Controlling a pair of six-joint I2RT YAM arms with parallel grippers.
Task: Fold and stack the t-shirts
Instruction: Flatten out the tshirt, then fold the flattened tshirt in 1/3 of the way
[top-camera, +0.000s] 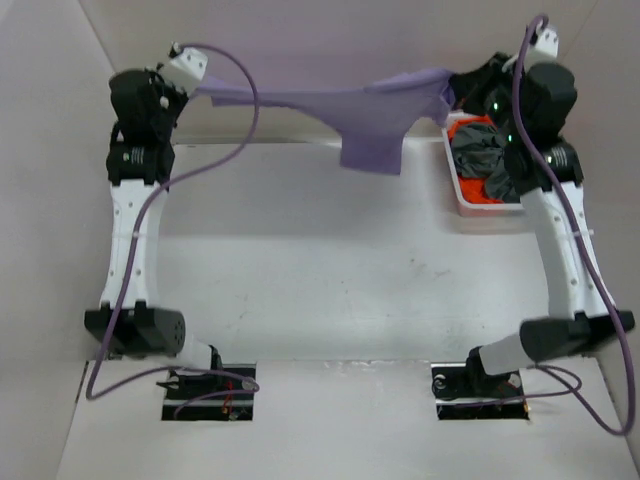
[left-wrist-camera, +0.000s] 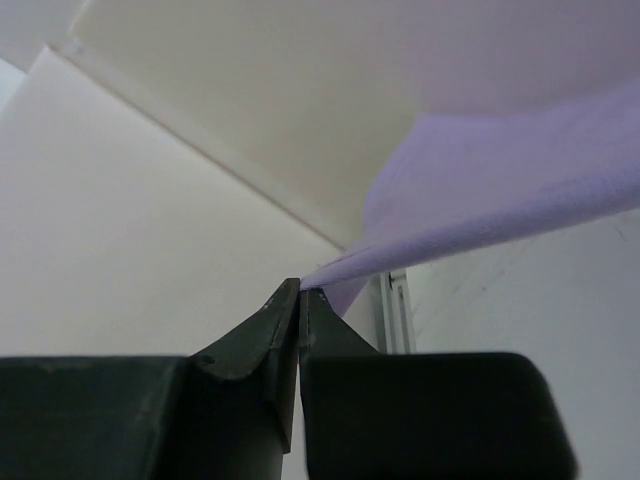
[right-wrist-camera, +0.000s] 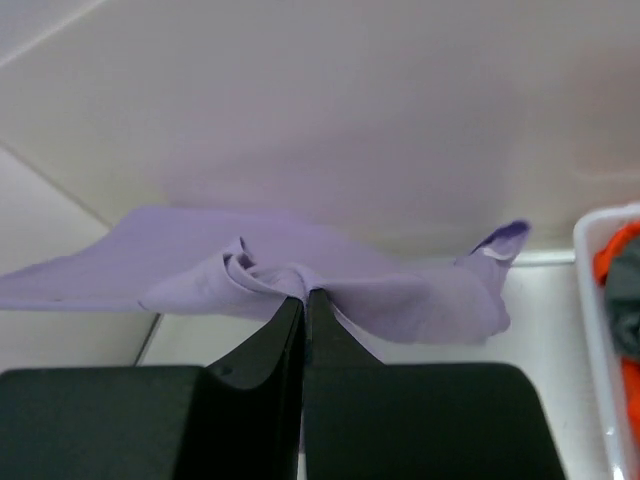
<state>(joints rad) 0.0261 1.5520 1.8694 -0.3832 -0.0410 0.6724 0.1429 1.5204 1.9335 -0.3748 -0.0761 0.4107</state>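
The lavender t-shirt (top-camera: 370, 120) hangs stretched in the air across the far end of the table, sagging in the middle. My left gripper (top-camera: 195, 88) is shut on its left end; the left wrist view shows the cloth (left-wrist-camera: 500, 200) pinched at the closed fingertips (left-wrist-camera: 300, 292). My right gripper (top-camera: 455, 88) is shut on its right end; the right wrist view shows bunched cloth (right-wrist-camera: 300, 275) at the closed tips (right-wrist-camera: 305, 295). The dark grey t-shirt (top-camera: 480, 150) and the orange t-shirt (top-camera: 478, 195) lie crumpled in the white basket (top-camera: 470, 210) at the far right.
The basket edge with orange and grey cloth shows at the right of the right wrist view (right-wrist-camera: 610, 300). White walls close in the table at the back and sides. Both arm bases stand at the near edge.
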